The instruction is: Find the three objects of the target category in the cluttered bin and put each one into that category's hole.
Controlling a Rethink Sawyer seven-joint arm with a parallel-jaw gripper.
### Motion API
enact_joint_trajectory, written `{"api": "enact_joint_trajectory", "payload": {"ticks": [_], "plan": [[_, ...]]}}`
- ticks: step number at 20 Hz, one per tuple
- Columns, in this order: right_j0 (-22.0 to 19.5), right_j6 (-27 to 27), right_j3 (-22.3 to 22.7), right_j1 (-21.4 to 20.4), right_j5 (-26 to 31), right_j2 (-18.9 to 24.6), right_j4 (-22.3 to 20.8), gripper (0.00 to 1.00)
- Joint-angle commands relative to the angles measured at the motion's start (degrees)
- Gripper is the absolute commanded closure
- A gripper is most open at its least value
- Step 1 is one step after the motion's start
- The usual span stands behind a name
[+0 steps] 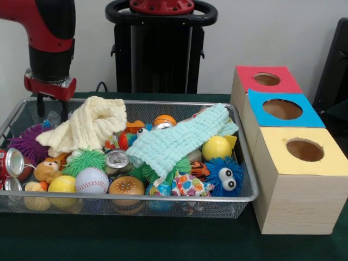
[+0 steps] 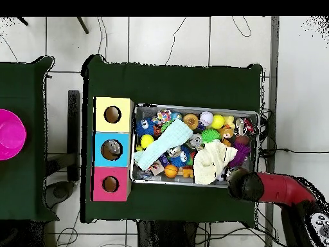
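A wire mesh bin (image 1: 136, 199) (image 2: 193, 107) is heaped with toys. On top lie a cream cloth (image 1: 87, 128) (image 2: 215, 161) and a mint cloth (image 1: 179, 142) (image 2: 164, 145). Around them show a baseball (image 1: 91, 180), yellow balls (image 1: 216, 147), a small basketball (image 1: 164, 119), crushed cans (image 1: 116, 159), a burger toy (image 1: 126, 186), a blue fuzzy toy with eyes (image 1: 224, 175), and purple (image 1: 27, 142) and green (image 1: 84, 160) spiky balls. My gripper (image 1: 53, 110) (image 2: 241, 183) hangs over the bin's far left corner in the front view. It is open and holds nothing.
Three wooden boxes stand beside the bin, each with a round hole on top: red (image 1: 266, 79) (image 2: 110, 184), blue (image 1: 281, 109) (image 2: 112, 149), yellow (image 1: 304, 150) (image 2: 112, 114). A pink bowl (image 2: 9, 134) sits on a separate table.
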Motion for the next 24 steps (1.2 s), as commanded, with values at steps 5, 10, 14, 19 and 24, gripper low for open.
{"api": "enact_joint_trajectory", "payload": {"ticks": [5,10,14,19,24], "plan": [[1.12,-1.20,-5.27,8.36,-4.89,-0.39,-7.04,0.00],[1.34,-1.26,-6.59,9.97,-4.27,-0.54,-7.38,0.00],[1.66,-1.81,-7.47,10.93,-3.10,-0.77,-7.27,0.00],[2.06,-2.03,-7.56,10.88,-3.07,-1.29,-6.91,1.00],[2.47,-2.19,-7.49,10.46,-3.05,-1.56,-6.77,1.00]]}}
